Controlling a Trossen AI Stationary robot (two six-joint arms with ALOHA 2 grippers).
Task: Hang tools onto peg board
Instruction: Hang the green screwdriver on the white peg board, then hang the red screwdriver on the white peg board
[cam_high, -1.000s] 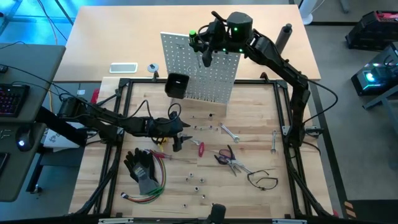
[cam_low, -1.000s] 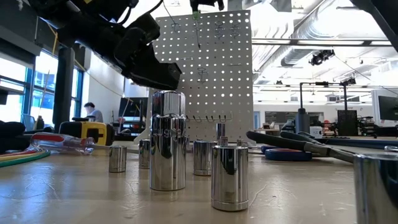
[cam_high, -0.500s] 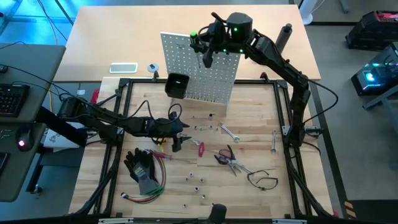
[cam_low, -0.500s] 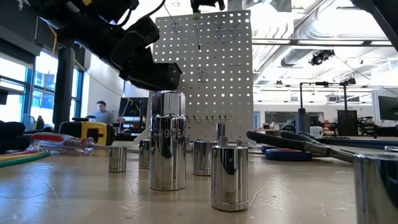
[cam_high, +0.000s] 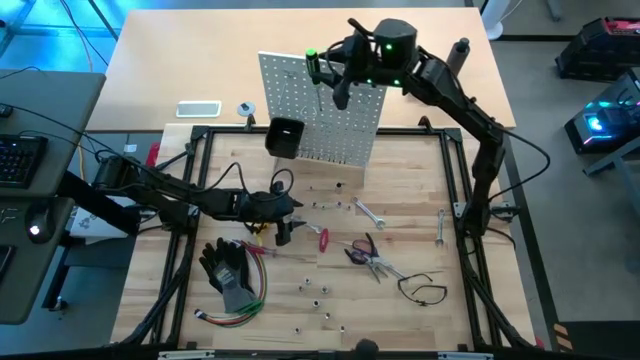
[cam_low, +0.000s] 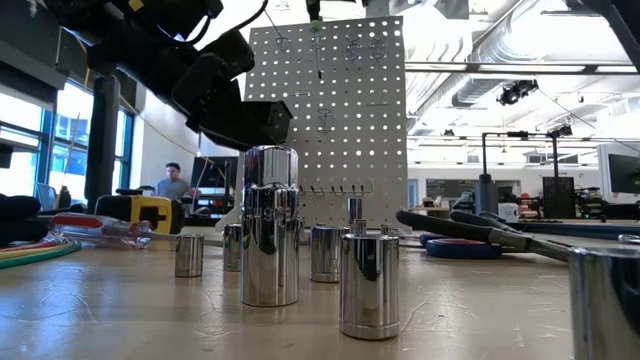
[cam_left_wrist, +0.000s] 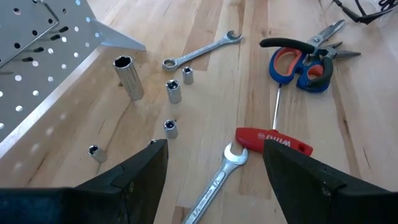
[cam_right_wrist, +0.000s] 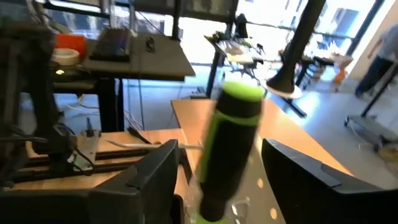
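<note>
The white peg board (cam_high: 320, 110) stands upright at the table's far side, a black bin (cam_high: 284, 137) on its front. A green-handled screwdriver (cam_low: 316, 30) hangs at its top, handle up, shaft down. My right gripper (cam_right_wrist: 211, 155) is open, its fingers standing either side of that handle (cam_right_wrist: 233, 143) without a plain touch. My left gripper (cam_left_wrist: 214, 171) is open, low over a silver wrench (cam_left_wrist: 217, 177) and a red-handled screwdriver (cam_left_wrist: 273, 140) lying on the table. In the high view it sits left of centre (cam_high: 290, 225).
On the table lie blue-and-orange-handled pliers (cam_high: 372, 258), two more wrenches (cam_high: 368, 212) (cam_high: 440, 228), a thin black loop (cam_high: 425, 290), several small sockets (cam_high: 318, 290), black gloves (cam_high: 228, 268) and coloured wires (cam_high: 235, 312). A yellow tape measure (cam_low: 140, 212) sits at the left. A person shows in the room behind.
My right gripper has shifted only slightly and is still at the board's top. The green-handled screwdriver stays hanging where it was.
</note>
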